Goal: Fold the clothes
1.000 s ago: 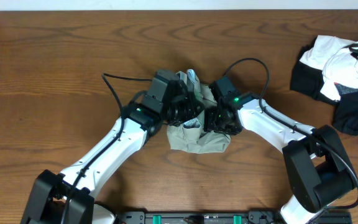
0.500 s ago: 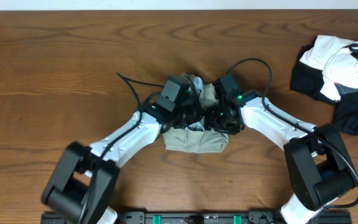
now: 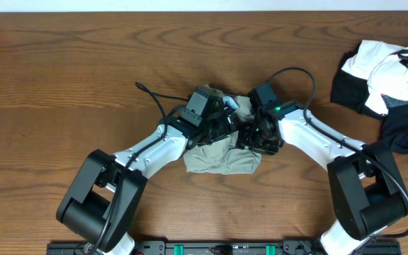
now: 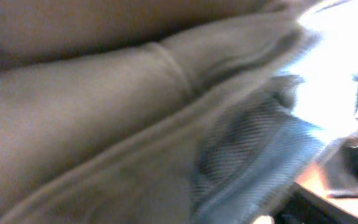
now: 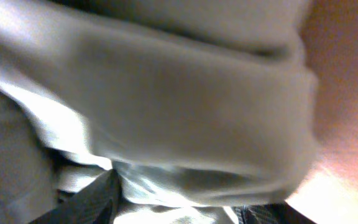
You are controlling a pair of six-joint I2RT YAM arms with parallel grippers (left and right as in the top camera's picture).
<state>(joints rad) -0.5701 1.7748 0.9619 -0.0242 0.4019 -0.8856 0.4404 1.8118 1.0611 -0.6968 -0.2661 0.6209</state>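
Note:
The clothes (image 3: 222,159) are a crumpled khaki garment bunched at the table's middle, its lower part lying flat toward the front edge. Both grippers meet on top of its raised far part. My left gripper (image 3: 227,122) presses in from the left. The left wrist view is a blur of khaki folds (image 4: 104,124), and one dark jaw tip shows at the bottom right. My right gripper (image 3: 250,133) comes in from the right. In the right wrist view its dark fingers (image 5: 95,199) stand apart with a thick fold of khaki cloth (image 5: 185,93) bunched between them.
A heap of black and white garments (image 3: 392,78) lies at the far right edge. A black cable (image 3: 151,95) loops up from the left arm and another (image 3: 292,74) arcs over the right arm. Bare wooden table (image 3: 62,85) spreads to the left.
The left arm has come down and its gripper has opened over the garment. The raised bunch of cloth has shifted slightly right. The right gripper has barely moved.

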